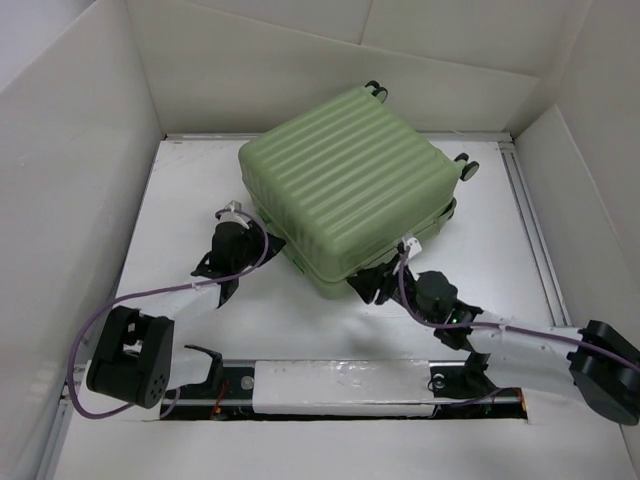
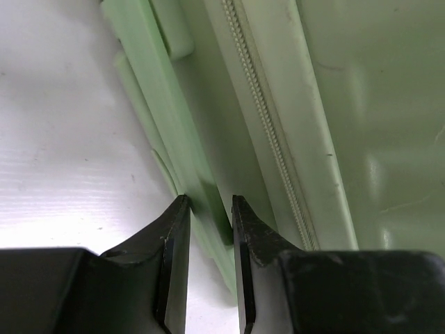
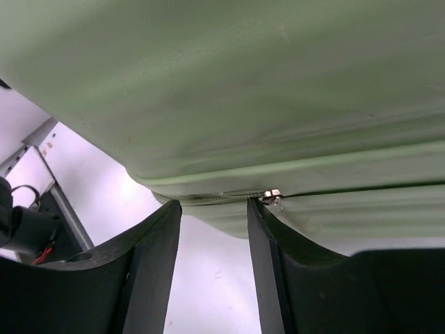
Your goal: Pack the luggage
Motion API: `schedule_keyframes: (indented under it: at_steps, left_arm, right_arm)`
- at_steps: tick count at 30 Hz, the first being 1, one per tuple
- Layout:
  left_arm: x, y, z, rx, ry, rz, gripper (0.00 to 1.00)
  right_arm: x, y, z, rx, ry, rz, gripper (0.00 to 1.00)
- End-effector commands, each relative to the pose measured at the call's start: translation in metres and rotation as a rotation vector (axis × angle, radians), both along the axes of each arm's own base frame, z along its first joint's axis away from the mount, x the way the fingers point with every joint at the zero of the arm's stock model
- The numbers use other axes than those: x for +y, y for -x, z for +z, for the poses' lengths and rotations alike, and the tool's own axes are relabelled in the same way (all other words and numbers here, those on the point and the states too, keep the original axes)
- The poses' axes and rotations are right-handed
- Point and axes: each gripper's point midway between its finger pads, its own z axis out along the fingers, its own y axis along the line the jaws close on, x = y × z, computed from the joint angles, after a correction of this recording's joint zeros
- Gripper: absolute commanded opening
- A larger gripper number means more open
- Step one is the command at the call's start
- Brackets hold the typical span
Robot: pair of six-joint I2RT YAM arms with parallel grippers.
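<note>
The luggage [image 1: 350, 185], a pale green ribbed suitcase, lies flat with its lid down in the middle of the table. My left gripper [image 1: 265, 245] is at its left front side. In the left wrist view the gripper [image 2: 208, 203] is closed on the suitcase's green carry handle, beside the zip [image 2: 264, 118]. My right gripper [image 1: 372, 283] is at the near corner. There it [image 3: 214, 205] stands open just below the zip seam, the metal zip slider [image 3: 271, 197] beside its right fingertip. Right of the slider the seam shows a dark gap.
White walls [image 1: 70, 150] enclose the table on three sides. Black caster wheels [image 1: 468, 167] stick out at the suitcase's far right. A rail with white padding [image 1: 340, 385] runs along the near edge between the arm bases. A purple cable [image 1: 150, 295] loops by the left arm.
</note>
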Motion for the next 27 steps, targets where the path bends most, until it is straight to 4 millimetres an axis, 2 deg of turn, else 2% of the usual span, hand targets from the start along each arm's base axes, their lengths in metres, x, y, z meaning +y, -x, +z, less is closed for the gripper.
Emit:
schedule_keyframes:
  at_steps: [1, 2, 3, 7, 11, 12, 13, 19, 21, 22, 25, 27]
  left_arm:
    - [-0.026, 0.018, 0.022, -0.106, 0.079, -0.165, 0.0]
    - [-0.024, 0.02, 0.018, -0.099, 0.073, -0.157, 0.0]
    - [-0.02, 0.02, 0.018, -0.116, 0.056, -0.15, 0.0]
    - [-0.018, 0.018, 0.024, -0.148, 0.049, -0.14, 0.0]
    - [-0.026, 0.019, 0.034, -0.168, 0.084, -0.181, 0.0]
    - [-0.027, 0.018, 0.033, -0.168, 0.084, -0.181, 0.0]
    - [-0.027, 0.018, 0.033, -0.168, 0.084, -0.181, 0.0]
    - [-0.025, 0.02, 0.04, -0.193, 0.086, -0.173, 0.0]
    - [-0.024, 0.019, 0.043, -0.203, 0.084, -0.165, 0.0]
    - [-0.023, 0.02, 0.041, -0.192, 0.082, -0.164, 0.0]
    - [-0.023, 0.021, 0.038, -0.188, 0.072, -0.168, 0.0]
    - [-0.022, 0.02, 0.038, -0.192, 0.065, -0.171, 0.0]
  right_arm:
    - [-0.041, -0.022, -0.006, -0.025, 0.078, -0.213, 0.5]
    - [-0.053, -0.02, -0.014, -0.019, 0.096, -0.248, 0.5]
    - [-0.06, -0.018, -0.008, -0.034, 0.075, -0.263, 0.5]
    - [-0.071, -0.012, -0.014, -0.046, 0.101, -0.268, 0.58]
    - [-0.066, -0.012, -0.014, -0.062, 0.152, -0.191, 0.6]
    - [-0.059, -0.009, -0.007, -0.069, 0.135, -0.152, 0.6]
    - [-0.058, -0.009, -0.014, -0.06, 0.163, -0.135, 0.6]
    - [-0.041, -0.004, -0.005, -0.115, 0.151, -0.037, 0.59]
    - [-0.035, -0.001, -0.007, -0.114, 0.164, 0.002, 0.58]
    - [-0.032, -0.001, -0.002, -0.129, 0.16, 0.018, 0.58]
    - [-0.031, 0.0, 0.004, -0.143, 0.147, 0.014, 0.58]
    - [-0.037, -0.006, 0.005, -0.161, 0.154, -0.029, 0.58]
